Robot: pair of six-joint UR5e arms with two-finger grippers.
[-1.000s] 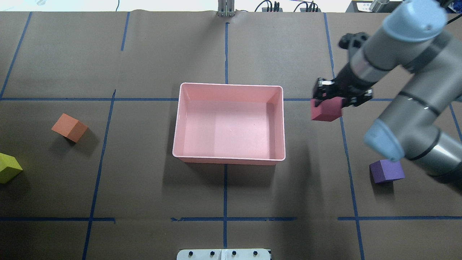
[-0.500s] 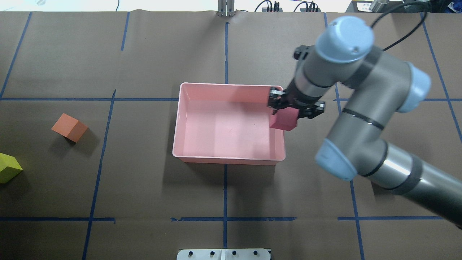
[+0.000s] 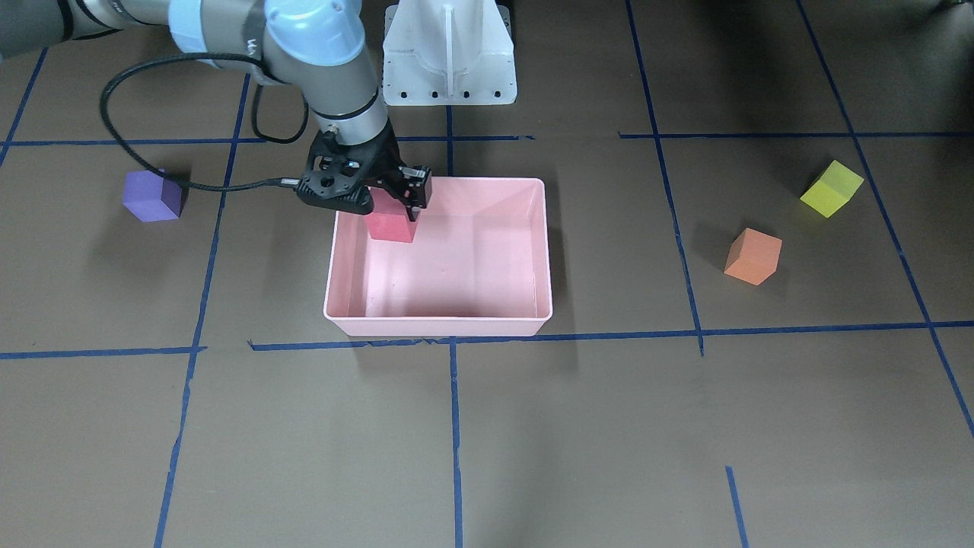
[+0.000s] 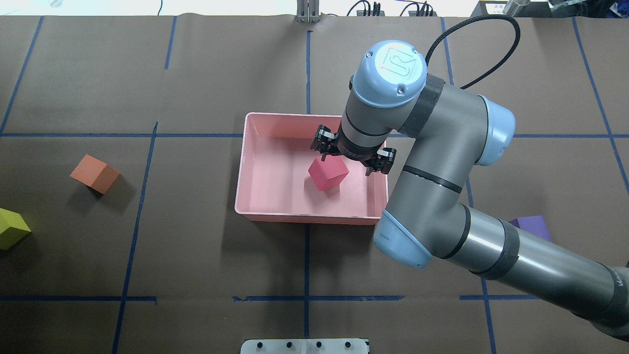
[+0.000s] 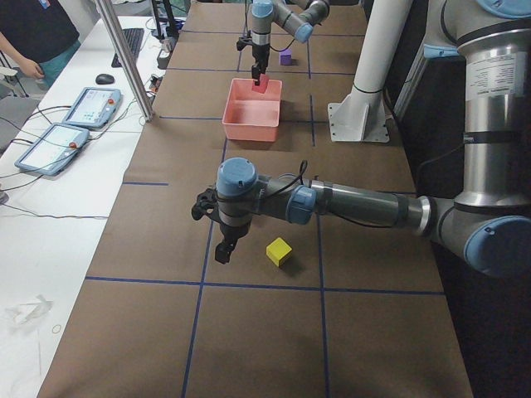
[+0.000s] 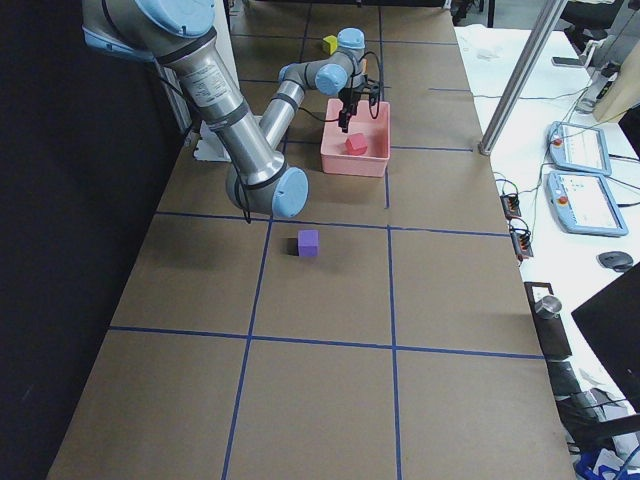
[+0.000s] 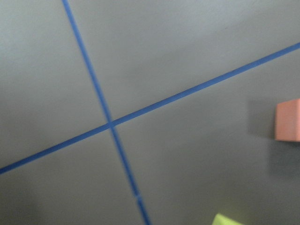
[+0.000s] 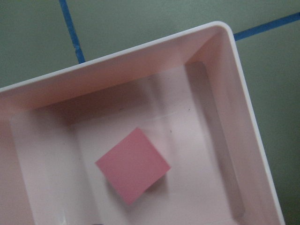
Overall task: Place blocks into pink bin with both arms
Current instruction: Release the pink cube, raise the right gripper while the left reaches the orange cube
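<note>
In the middle of the overhead view, the right pincer (image 4: 352, 153) hangs over the pink bin (image 4: 275, 214) with its fingers spread apart. The red-pink block (image 4: 328, 173) is free of them, inside the bin, askew to its walls. The orange block (image 4: 94, 173) and yellow block (image 4: 12, 228) lie on the tabletop (image 4: 196, 270) at far left, the purple block (image 4: 531, 225) at lower right. The left pincer (image 5: 224, 249) is near the yellow block; it is apart.

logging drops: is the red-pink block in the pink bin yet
In: the red-pink block is inside the walls of the pink bin, clear of the open right gripper above it.
</note>
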